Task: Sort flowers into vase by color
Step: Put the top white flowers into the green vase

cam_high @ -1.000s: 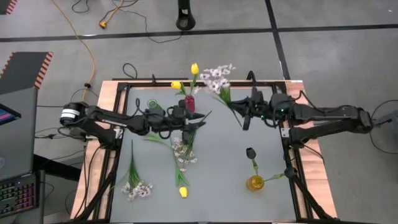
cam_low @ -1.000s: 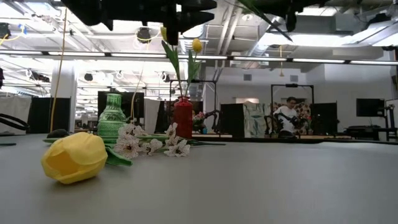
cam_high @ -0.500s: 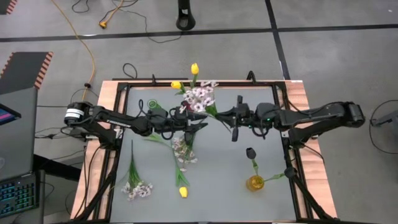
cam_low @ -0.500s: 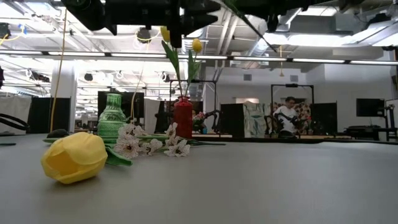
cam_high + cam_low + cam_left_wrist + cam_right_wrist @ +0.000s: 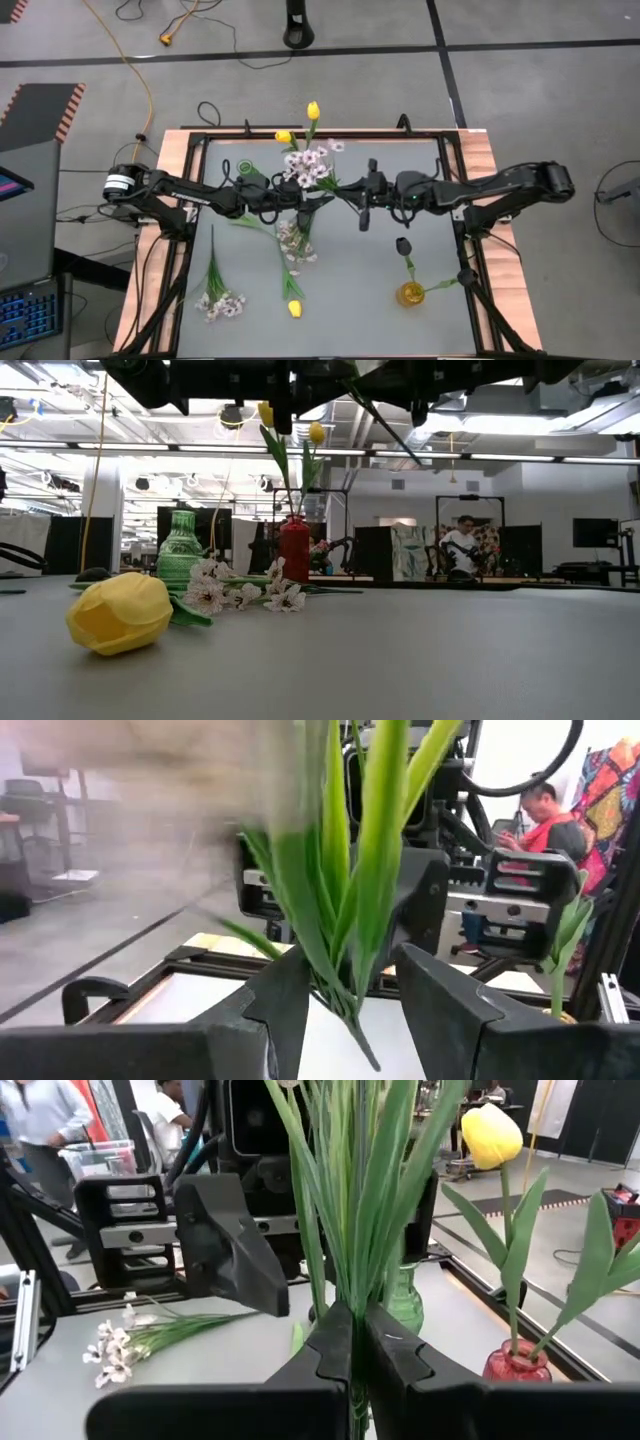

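White-pink spray point(image 5: 308, 163) up in the air above the back middle of the grey surface point(image 5: 380, 320), over the spot where the red vase point(image 5: 294, 550) stands. Green stems pinched tight in the right gripper point(image 5: 348, 191), fingers closed on them. Left gripper point(image 5: 318, 192) just beside it, fingers partly open with the same stems between them, not squeezing.

Two yellow tulips point(image 5: 312, 110) standing in the red vase. Green vase point(image 5: 245, 167) near it, to the left. Dark tulip point(image 5: 402, 245) in a yellow vase point(image 5: 410, 294) at the front right. Lying flat on the surface: a second spray point(image 5: 296, 242) in the middle, a third spray point(image 5: 220, 303) at the front left and a loose yellow tulip point(image 5: 294, 308) at the front.

Wooden rim point(image 5: 165, 240) round the surface. Grey floor all about, with a yellow cable point(image 5: 140, 70) across it and a keyboard point(image 5: 25, 315) at the left. Far back in the room, a person point(image 5: 462, 550) sitting.

Since a second ago: held spray carried a short way left, right arm stretched farther toward the left one. Left arm about where it was
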You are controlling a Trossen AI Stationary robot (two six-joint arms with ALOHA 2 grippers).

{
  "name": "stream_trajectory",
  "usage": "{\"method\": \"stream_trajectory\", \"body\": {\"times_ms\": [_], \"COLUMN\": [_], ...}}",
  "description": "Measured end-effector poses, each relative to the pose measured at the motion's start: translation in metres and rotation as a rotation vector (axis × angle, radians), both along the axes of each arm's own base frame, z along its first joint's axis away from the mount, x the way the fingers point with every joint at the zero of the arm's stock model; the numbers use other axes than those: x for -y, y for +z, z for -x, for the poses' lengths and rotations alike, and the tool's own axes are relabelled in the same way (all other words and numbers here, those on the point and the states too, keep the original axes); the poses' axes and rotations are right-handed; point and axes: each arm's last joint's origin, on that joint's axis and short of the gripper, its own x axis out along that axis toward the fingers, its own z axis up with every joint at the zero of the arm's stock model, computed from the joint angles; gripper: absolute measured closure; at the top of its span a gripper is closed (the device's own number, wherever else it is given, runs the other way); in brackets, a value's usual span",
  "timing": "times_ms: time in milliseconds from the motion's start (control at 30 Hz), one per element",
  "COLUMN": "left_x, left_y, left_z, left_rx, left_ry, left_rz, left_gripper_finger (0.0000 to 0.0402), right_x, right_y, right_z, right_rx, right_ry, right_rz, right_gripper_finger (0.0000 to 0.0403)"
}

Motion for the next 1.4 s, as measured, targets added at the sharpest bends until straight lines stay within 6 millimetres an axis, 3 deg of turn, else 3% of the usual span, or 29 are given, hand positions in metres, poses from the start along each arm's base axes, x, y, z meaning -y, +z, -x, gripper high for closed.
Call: {"method": "stream_trajectory", "body": {"times_ms": [900, 1400], "left_x": [-0.0004, -0.0004], "left_y": [0.0045, 0.0048], "left_z": [0.0006, 0.0006], "left_rx": [0.047, 0.046], "left_ry": [0.019, 0.021], "left_rz": [0.004, -0.018], "left_gripper_finger": [0.0269, 0.0393], "right_x": [-0.0078, -0.0048], "right_y": [-0.0027, -0.0024], "right_z": [-0.0041, -0.0041], "right_rx": [0.012, 0.016], "right_ry": [0.027, 0.016], "right_rz": [-0.003, -0.005], "right_gripper_finger": [0.0363, 0.0361]}}
